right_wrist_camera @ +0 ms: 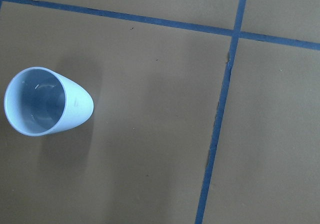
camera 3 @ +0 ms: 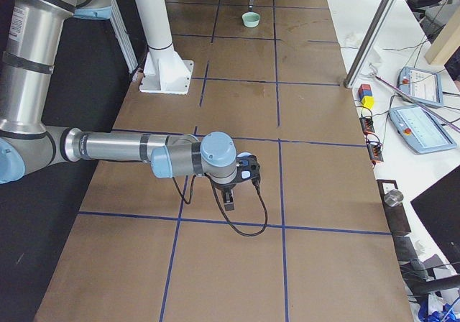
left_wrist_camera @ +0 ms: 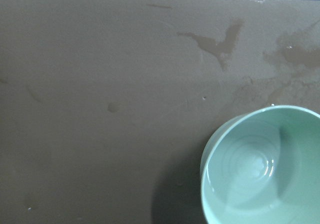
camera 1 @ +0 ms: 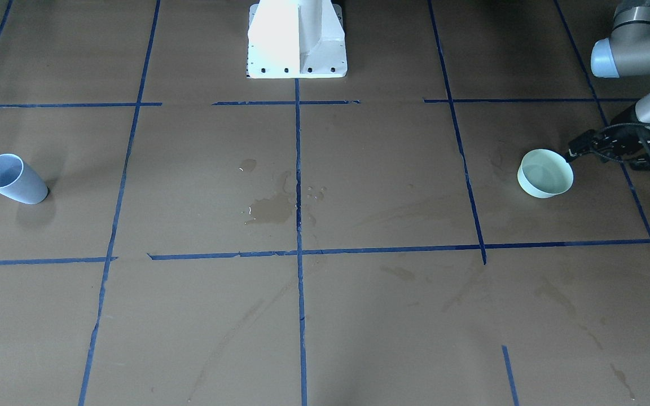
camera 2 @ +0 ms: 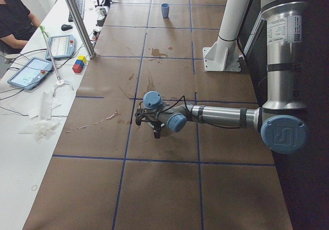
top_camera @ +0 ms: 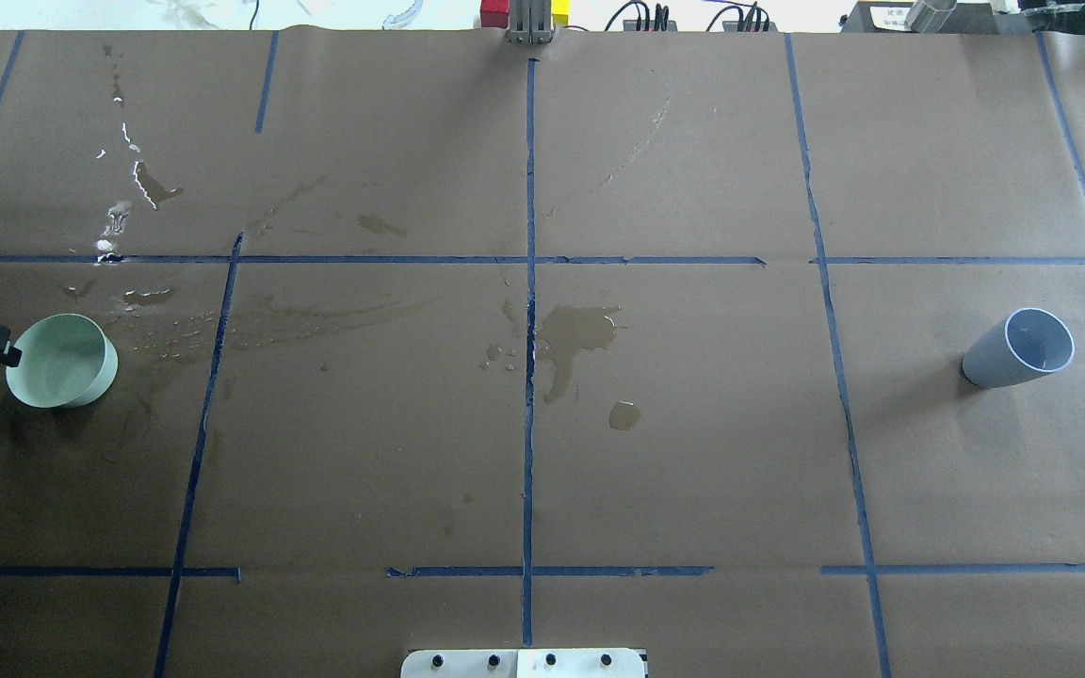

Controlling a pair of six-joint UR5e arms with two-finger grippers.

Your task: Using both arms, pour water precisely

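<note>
Left claw (camera 1: 578, 150): black, low at the table's left end. One fingertip (top_camera: 8, 355) right at the rim of a mint-green round plastic bowl (top_camera: 107, 372), on the outside. Released. Inside the bowl, the water (left_wrist_camera: 250, 176): shallow, clear, with faint rings and glints, tinted green.

Right claw (camera 3: 229, 200): seen only from the side, pointing down over the table's right end. Released. In its wrist view, a pale blue upright plastic cup (right_wrist_camera: 80, 104), well apart from the bowl.

Between bowl and cup: brown paper-covered table (top_camera: 693, 452) gridded with blue tape lines (top_camera: 530, 188). Dark wet puddle (top_camera: 575, 330) with droplets at the centre line. More wet streaks (top_camera: 166, 325) just beside the bowl. White pedestal base (camera 1: 297, 45) at the robot's edge, centre. Past the far edge, white side table (camera 2: 20, 137) with tablets (camera 2: 30, 72) and coloured blocks (camera 2: 79, 64); a seated person (camera 2: 15, 14) there.
</note>
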